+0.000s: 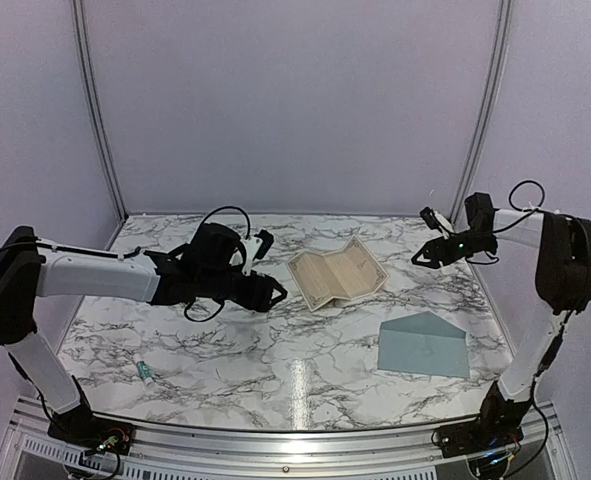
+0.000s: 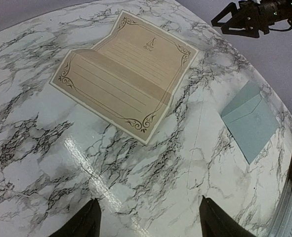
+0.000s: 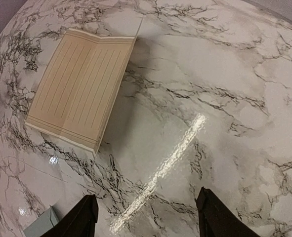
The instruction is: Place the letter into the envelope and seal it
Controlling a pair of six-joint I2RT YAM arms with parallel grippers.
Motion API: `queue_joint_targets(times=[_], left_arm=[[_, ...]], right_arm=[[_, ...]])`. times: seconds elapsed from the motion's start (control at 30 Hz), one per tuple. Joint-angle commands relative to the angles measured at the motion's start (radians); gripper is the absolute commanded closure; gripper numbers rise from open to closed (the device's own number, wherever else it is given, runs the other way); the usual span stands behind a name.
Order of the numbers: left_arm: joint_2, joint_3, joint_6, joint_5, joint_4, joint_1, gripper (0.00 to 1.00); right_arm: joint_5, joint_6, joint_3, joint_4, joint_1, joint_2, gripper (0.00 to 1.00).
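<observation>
The letter [image 1: 336,274] is a cream lined sheet with an ornate border, creased into panels and lying partly unfolded at the table's middle back. It shows in the left wrist view [image 2: 123,71] and the right wrist view [image 3: 81,86]. The blue-grey envelope [image 1: 422,346] lies flat at the front right with its triangular flap open toward the back; it also shows in the left wrist view [image 2: 249,118] and its corner in the right wrist view [image 3: 39,227]. My left gripper [image 1: 275,292] is open and empty just left of the letter. My right gripper [image 1: 422,257] is open and empty, raised to the letter's right.
A small green-and-white tube-like object [image 1: 146,372] lies near the front left of the marble table [image 1: 225,340]. Grey walls close in the back and sides. A metal rail [image 1: 295,445] runs along the front edge.
</observation>
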Motion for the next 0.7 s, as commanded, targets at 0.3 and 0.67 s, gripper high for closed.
queue_joint_targets(times=[0.3, 0.67], left_arm=[[0.059, 0.055, -0.229, -0.153, 0.091, -0.086, 0.31], [0.087, 0.101, -0.263, -0.141, 0.066, -0.125, 0.31]], right_arm=[[-0.073, 0.156, 0.196, 0.050, 0.139, 0.222, 0.43], [-0.103, 0.203, 0.238, 0.060, 0.170, 0.295, 0.50]])
